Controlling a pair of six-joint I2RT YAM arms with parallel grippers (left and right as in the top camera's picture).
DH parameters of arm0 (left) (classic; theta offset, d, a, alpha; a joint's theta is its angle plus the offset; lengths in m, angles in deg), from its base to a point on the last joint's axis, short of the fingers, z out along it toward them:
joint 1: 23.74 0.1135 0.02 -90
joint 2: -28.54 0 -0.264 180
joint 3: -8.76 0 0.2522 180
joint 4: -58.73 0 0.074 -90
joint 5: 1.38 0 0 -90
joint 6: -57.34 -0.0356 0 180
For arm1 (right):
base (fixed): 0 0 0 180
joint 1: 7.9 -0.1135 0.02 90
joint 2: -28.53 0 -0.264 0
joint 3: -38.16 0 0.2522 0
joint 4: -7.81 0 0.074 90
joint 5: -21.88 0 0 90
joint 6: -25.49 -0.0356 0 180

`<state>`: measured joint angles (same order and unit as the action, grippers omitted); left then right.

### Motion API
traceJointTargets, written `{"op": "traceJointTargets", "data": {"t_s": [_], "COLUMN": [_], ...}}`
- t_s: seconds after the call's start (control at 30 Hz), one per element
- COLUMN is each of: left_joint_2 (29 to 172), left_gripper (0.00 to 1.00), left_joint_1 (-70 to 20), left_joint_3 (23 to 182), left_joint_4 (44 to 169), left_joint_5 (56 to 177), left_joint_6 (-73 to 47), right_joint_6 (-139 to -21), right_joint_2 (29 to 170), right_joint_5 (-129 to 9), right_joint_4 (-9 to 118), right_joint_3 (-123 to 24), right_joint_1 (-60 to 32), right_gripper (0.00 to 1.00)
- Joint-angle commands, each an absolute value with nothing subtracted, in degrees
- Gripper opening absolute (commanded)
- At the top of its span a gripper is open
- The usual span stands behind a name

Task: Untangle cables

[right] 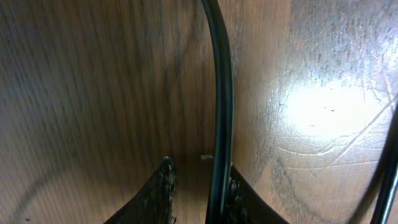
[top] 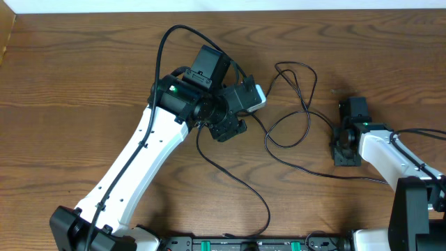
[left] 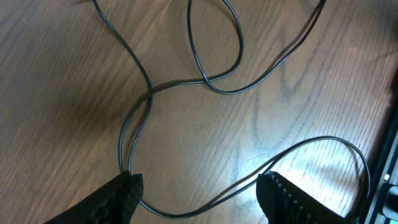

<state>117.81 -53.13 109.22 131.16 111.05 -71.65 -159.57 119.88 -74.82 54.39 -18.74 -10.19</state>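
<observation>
Right gripper (right: 198,186), tipped down at the table (right: 81,93), stands slightly parted around a black cable (right: 219,93).

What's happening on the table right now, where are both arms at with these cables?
The right gripper is low at the wooden table, with a thin black cable running between its narrowly parted fingers. The left gripper hangs open above the cable's crossed loops, gripping nothing. The loops in the middle of the table are not yet pulled apart.

Black cables (top: 293,104) on wooden table (top: 70,84)
</observation>
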Motion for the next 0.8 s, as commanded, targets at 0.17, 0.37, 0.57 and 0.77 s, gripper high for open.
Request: {"op": "traceJointTargets", "data": {"t_s": [0.17,0.37,0.57,0.77], "left_joint_2": [118.29,118.29,118.42,118.47], "left_gripper": [0.64,0.64,0.65,0.65], "left_joint_1": [-52.95,-52.95,-52.95,-52.95], "left_joint_3": [108.91,108.91,108.91,108.91], "left_joint_4": [131.38,131.38,131.29,131.34], "left_joint_5": [111.97,111.97,111.97,111.97], "left_joint_6": [-71.73,-71.73,-71.75,-71.75], "right_joint_6": [-160.10,-150.92,-137.08,-130.24], "right_joint_2": [124.36,124.38,124.08,123.88], "right_joint_5": [-72.31,-69.14,-67.34,-68.79], "right_joint_4": [52.36,52.69,43.90,36.95], "right_joint_3": [-14.48,-14.48,-14.50,-14.87], "right_joint_1": [-10.38,-11.35,-12.90,-12.94], "right_gripper": [0.24,0.09,0.06,0.23]}}
